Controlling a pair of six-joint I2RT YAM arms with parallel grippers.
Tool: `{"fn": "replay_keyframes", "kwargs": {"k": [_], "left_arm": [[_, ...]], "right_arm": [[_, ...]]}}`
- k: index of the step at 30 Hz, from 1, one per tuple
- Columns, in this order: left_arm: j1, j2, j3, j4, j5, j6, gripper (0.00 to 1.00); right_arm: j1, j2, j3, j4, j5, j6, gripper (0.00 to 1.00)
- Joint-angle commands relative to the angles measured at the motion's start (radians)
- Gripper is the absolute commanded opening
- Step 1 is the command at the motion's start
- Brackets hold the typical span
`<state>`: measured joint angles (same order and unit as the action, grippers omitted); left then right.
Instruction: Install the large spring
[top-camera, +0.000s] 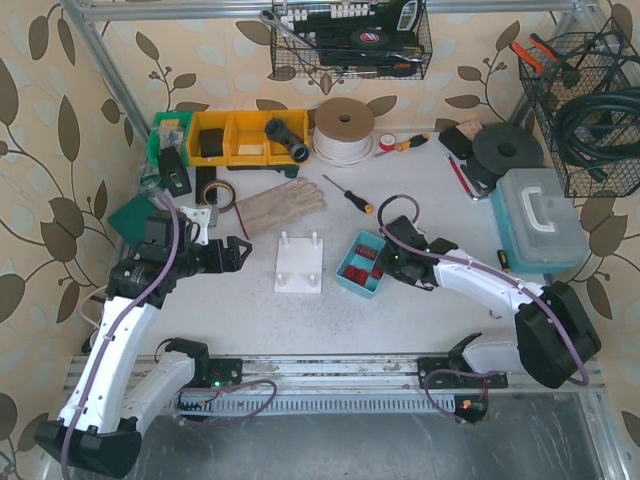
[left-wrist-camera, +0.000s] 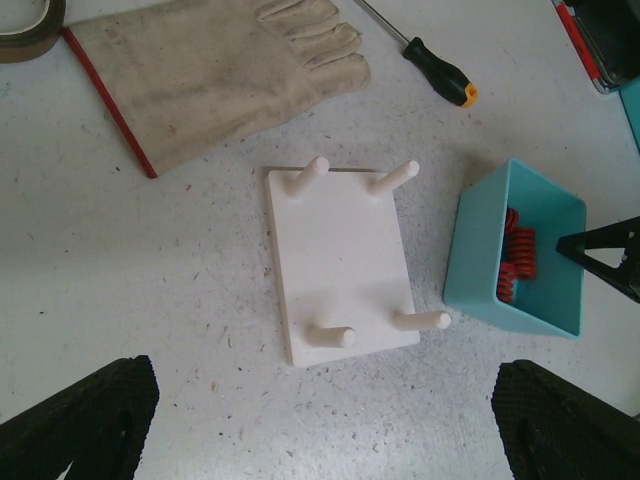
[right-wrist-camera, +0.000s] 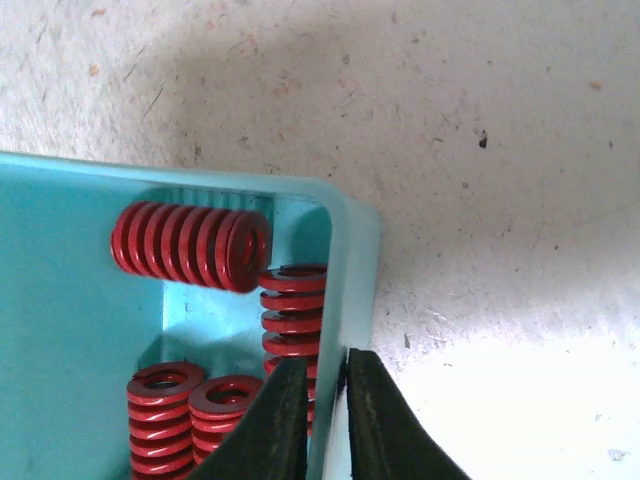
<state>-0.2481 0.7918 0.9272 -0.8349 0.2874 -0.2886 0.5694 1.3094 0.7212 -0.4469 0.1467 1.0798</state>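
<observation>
Wide-spread and holding nothing, the black left claw hovers over the speckled grey table beside the white four-peg board. Right of it, the red coil springs lie in the teal plastic bin, whose wall the right claw pinches narrowly. It would do better to release, shift inward, and close around the fattest spring's middle.

board: white, four pegs, flat on the counter
bin: teal, just right of board, red springs inside
glove: beyond board
screwdriver: beside glove fingertips
</observation>
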Motion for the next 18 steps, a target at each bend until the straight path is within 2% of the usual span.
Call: {"fn": "replay_keyframes", "kwargs": {"k": [1,5,13,18], "left_arm": [[0.009,-0.003,-0.001,0.020,-0.014,0.005,0.94],[0.010,0.001,0.000,0.016,-0.015,0.005,0.93],[0.010,-0.005,-0.001,0.015,-0.020,0.005,0.93],[0.010,0.004,-0.001,0.014,-0.020,0.004,0.93]], "right_arm": [[0.004,-0.014,0.048,-0.092,0.040,-0.092,0.12],[-0.008,-0.001,0.094,-0.149,0.052,-0.189,0.00],[-0.058,0.098,0.190,-0.217,-0.046,-0.488,0.00],[-0.058,0.137,0.203,-0.194,-0.135,-0.581,0.00]]}}
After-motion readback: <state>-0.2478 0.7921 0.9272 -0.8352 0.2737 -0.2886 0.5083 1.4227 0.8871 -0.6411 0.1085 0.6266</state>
